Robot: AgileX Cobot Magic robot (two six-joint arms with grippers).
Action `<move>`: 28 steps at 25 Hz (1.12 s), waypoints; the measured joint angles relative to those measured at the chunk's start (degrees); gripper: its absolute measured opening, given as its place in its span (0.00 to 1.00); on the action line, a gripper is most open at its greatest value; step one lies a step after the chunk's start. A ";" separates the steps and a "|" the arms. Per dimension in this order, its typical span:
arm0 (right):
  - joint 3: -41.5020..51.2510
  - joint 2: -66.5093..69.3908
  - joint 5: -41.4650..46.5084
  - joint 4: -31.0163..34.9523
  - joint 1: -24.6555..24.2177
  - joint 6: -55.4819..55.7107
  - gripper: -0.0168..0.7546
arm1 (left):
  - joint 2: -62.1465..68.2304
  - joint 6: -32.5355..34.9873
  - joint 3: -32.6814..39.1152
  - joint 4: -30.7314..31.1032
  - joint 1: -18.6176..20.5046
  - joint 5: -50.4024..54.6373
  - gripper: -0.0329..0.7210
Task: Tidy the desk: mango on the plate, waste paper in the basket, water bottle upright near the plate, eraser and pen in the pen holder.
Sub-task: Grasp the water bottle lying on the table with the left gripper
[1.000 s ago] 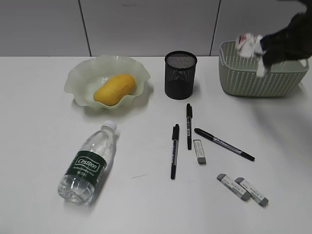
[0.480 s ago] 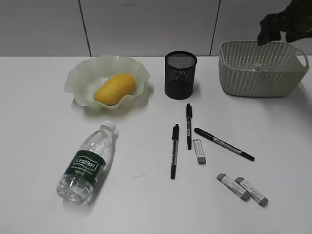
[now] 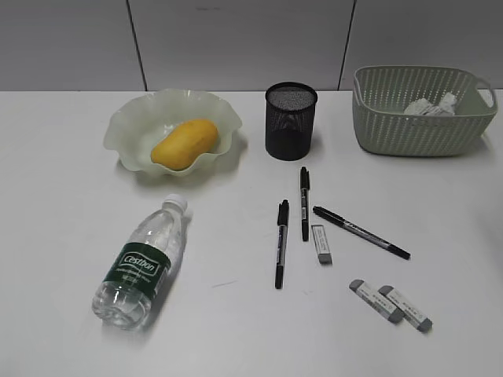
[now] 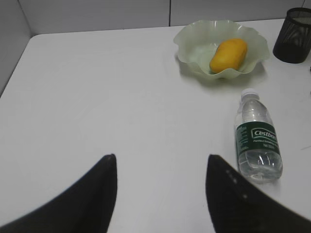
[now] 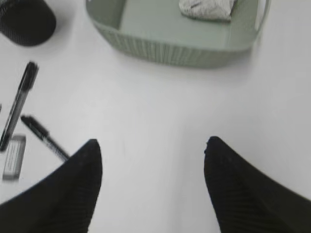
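The mango (image 3: pixel 185 144) lies in the ruffled green plate (image 3: pixel 130 126); both show in the left wrist view, mango (image 4: pixel 228 55) and plate (image 4: pixel 189 43). The waste paper (image 3: pixel 429 106) lies inside the basket (image 3: pixel 409 133), also seen in the right wrist view as paper (image 5: pixel 206 8) and basket (image 5: pixel 170 46). The water bottle (image 3: pixel 141 261) lies on its side, also in the left wrist view (image 4: pixel 257 138). Three black pens (image 3: pixel 304 202) and three erasers (image 3: pixel 321 243) lie in front of the black pen holder (image 3: pixel 291 120). My left gripper (image 4: pixel 160 158) is open and empty over bare desk. My right gripper (image 5: pixel 150 141) is open and empty, in front of the basket. Neither gripper shows in the exterior view.
Two erasers (image 3: pixel 391 305) lie near the front right of the desk (image 3: pixel 63 236). A grey panelled wall runs behind the desk. The pen holder (image 5: pixel 24 19) and a pen (image 5: pixel 17 104) sit at the left of the right wrist view.
My right gripper held the waste paper over the basket, let it drop inside, then drew back out of the exterior view. The paper now lies in the basket.
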 joint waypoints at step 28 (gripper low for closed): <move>32.83 -76.05 19.47 -7.19 0.92 7.29 0.63 | 37.58 11.25 -3.80 -14.61 0.00 -10.86 0.63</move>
